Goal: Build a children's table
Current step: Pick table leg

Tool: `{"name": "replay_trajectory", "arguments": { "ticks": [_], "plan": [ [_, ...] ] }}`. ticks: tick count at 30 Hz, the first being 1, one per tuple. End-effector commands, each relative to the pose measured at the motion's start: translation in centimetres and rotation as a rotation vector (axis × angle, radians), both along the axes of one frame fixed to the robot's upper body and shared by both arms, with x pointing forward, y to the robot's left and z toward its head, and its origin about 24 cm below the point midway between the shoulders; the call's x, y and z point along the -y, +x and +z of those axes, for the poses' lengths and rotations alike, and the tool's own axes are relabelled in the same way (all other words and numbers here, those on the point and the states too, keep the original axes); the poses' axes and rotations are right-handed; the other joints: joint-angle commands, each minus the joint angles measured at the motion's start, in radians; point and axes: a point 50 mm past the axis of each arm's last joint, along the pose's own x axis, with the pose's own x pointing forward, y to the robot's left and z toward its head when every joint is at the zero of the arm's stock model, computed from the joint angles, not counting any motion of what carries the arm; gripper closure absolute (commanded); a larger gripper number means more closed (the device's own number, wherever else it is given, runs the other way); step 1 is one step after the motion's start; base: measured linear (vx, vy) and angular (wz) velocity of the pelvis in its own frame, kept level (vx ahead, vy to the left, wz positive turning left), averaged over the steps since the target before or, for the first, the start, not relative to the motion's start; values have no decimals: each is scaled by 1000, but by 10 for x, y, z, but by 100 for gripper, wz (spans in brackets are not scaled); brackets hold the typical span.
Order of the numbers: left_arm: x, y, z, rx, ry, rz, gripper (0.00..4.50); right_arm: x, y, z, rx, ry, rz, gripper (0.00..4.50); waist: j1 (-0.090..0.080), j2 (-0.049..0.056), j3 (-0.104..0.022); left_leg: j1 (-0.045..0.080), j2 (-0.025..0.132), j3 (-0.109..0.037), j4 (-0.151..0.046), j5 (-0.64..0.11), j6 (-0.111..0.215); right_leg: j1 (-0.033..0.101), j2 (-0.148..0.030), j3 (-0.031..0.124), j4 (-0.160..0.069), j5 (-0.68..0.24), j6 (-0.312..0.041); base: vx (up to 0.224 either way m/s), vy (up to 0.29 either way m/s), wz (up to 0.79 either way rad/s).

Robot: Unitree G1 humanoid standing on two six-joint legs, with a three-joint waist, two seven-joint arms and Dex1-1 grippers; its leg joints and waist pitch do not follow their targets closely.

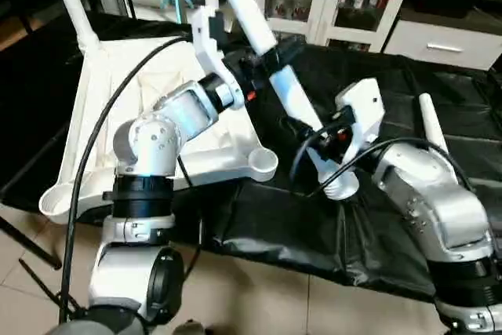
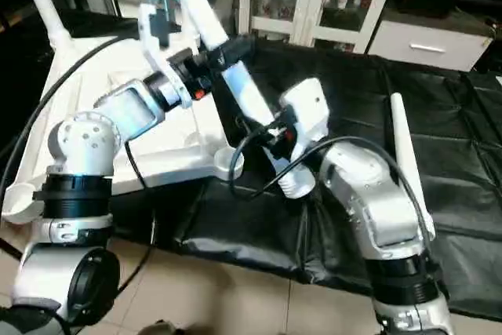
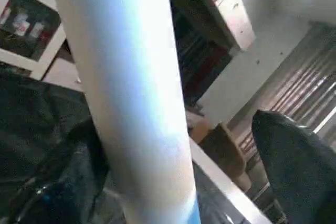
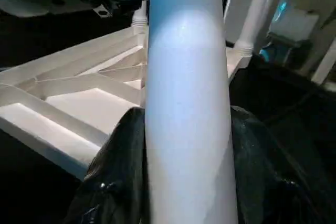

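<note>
Over the near right corner socket (image 1: 263,164) of the upside-down tabletop (image 1: 110,115), the robot has 1 white leg (image 1: 271,52) slanting up and away toward the cabinets. Right gripper (image 1: 328,137) is clamped around the leg's lower part, its black fingers (image 4: 115,171) hugging both sides of the tube, and the threaded end (image 1: 342,188) hangs just right of that socket, over the black cloth (image 1: 392,100), not in it yet. Left gripper (image 1: 263,64) sits higher up the same leg, jaws spread wide around the tube, and the 1 finger (image 3: 294,166) I can see stands clear of it, so I'd say it's guiding, not gripping.

2 legs already stand in the tabletop's far corner sockets, 1 spare leg (image 1: 433,127) lies on the cloth to the right of the socket.

If I were doing this step: stand the leg upright first, bring the threaded end square over the socket, then turn. Going in tilted like this probably cross-threads the plastic. Keep the left jaws loose as a collar so the tube can spin.
</note>
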Motion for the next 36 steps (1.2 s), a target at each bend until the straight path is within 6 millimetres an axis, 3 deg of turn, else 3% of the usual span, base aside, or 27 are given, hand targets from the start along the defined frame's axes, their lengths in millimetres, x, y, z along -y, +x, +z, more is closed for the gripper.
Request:
{"name": "replay_trajectory", "arguments": {
  "ticks": [1, 2, 3, 4, 5, 6, 10, 13, 19, 20, 22, 24, 26, 28, 29, 31, 32, 33, 36],
  "plan": [
    [5, 0, 9, 12, 5, -10, 12, -2, 0, 3, 57, -28, -21, 273, -3, 14, -78, 11, 43, -20, -69, -165, -11, 60, -53, 46, -70, -65, -215, 0, 0, 0],
    [6, 3, 6, -21, 8, 8, 4, -4, 1, 3, 91, -49, -45, 273, -2, 13, -78, 11, 43, -21, -69, -168, -11, 61, -53, 47, -69, -71, -215, 0, 0, 0],
    [6, 3, 6, -21, 8, 8, 4, -4, 1, 3, 91, -49, -45, 273, -5, 19, -77, 12, 42, -20, -69, -168, -12, 59, -52, 47, -71, -74, -213, 0, 0, 0],
    [5, 6, 6, -39, 4, 33, 24, -5, 2, 4, 118, -72, -67, 273, -5, 18, -78, 12, 42, -20, -68, -170, -11, 60, -52, 48, -70, -74, -214, 0, 0, 0],
    [5, 8, 5, -58, -4, 44, 39, -7, 3, 4, 133, -86, -80, 273, -6, 27, -77, 12, 41, -20, -67, -171, -14, 59, -51, 47, -71, -74, -212, 0, 0, 0],
    [5, 9, 4, -67, -7, 51, 47, -8, 3, 4, 140, -92, -85, 273, -7, 21, -78, 13, 40, -20, -67, -167, -10, 61, -50, 48, -70, -66, -213, 0, 0, 0],
    [5, 11, 0, -93, 12, 83, 86, -11, 4, 4, 151, -89, -109, 273, -10, 30, -80, 9, 39, -21, -66, -156, 5, 63, -51, 47, -69, -69, -214, 0, 0, 0],
    [3, 15, 2, -104, -7, 117, 97, -10, 6, 4, 153, -87, -121, 273, -15, 24, -80, 5, 37, -19, -63, -146, 23, 66, -51, 47, -70, -54, -226, 0, 0, 0],
    [-2, 16, 4, -104, -1, 139, 161, -11, 9, 3, 157, -84, -130, 273, -20, 23, -79, 3, 38, -20, -63, -131, 39, 66, -52, 46, -70, -83, -224, 0, 0, 0],
    [-5, 16, 6, -103, -3, 146, 173, -12, 10, 4, 161, -84, -125, 273, -19, 17, -80, 4, 39, -19, -62, -126, 44, 65, -52, 46, -70, -84, -225, 0, 0, 0],
    [-9, 17, 6, -102, -4, 172, 183, -13, 10, 5, 165, -82, -119, 273, -19, 22, -79, 5, 40, -19, -62, -125, 47, 62, -52, 46, -69, -86, -226, 0, 0, 0],
    [-13, 18, 5, -109, -8, 195, 195, -14, 10, 5, 168, -83, -112, 273, -20, 35, -80, 8, 39, -20, -61, -127, 43, 61, -50, 45, -68, -72, -230, 0, 0, 0],
    [-15, 19, 4, -114, -8, 209, 218, -14, 10, 4, 168, -85, -112, 273, -21, 31, -81, 7, 39, -20, -61, -126, 43, 62, -50, 46, -68, -56, -234, 0, 0, 0],
    [-16, 21, 4, -118, -14, 218, 226, -14, 10, 5, 166, -80, -113, 217, -21, 24, -81, 7, 40, -19, -62, -126, 43, 63, -50, 46, -68, -50, -236, 0, 0, 0],
    [-16, 21, 4, -120, -18, 220, 230, -14, 10, 5, 166, -77, -113, 203, -20, 28, -81, 7, 39, -19, -61, -125, 44, 62, -51, 46, -66, -50, -240, 0, 0, 0],
    [-17, 22, 5, -116, -23, 233, 254, -14, 10, 5, 162, -70, -107, 195, -20, 25, -80, 6, 39, -19, -61, -125, 46, 63, -51, 46, -67, -56, -237, 0, 0, 0],
    [-17, 21, 5, -115, -24, 235, 262, -14, 10, 5, 161, -72, -103, 184, -20, 18, -81, 6, 39, -18, -60, -116, 50, 64, -51, 47, -65, -52, -234, 0, 0, 0],
    [-18, 22, 5, -115, -24, 246, 267, -14, 10, 5, 162, -76, -101, 171, -19, 20, -82, 6, 39, -18, -60, -111, 52, 64, -52, 47, -64, -48, -235, 0, 0, 0],
    [-23, 23, 4, -101, -13, 280, 282, -15, 8, 11, 163, -14, -59, 150, -19, 14, -81, 5, 40, -17, -60, -109, 63, 64, -53, 47, -66, -62, -230, 0, 0, 0]
  ]
}}
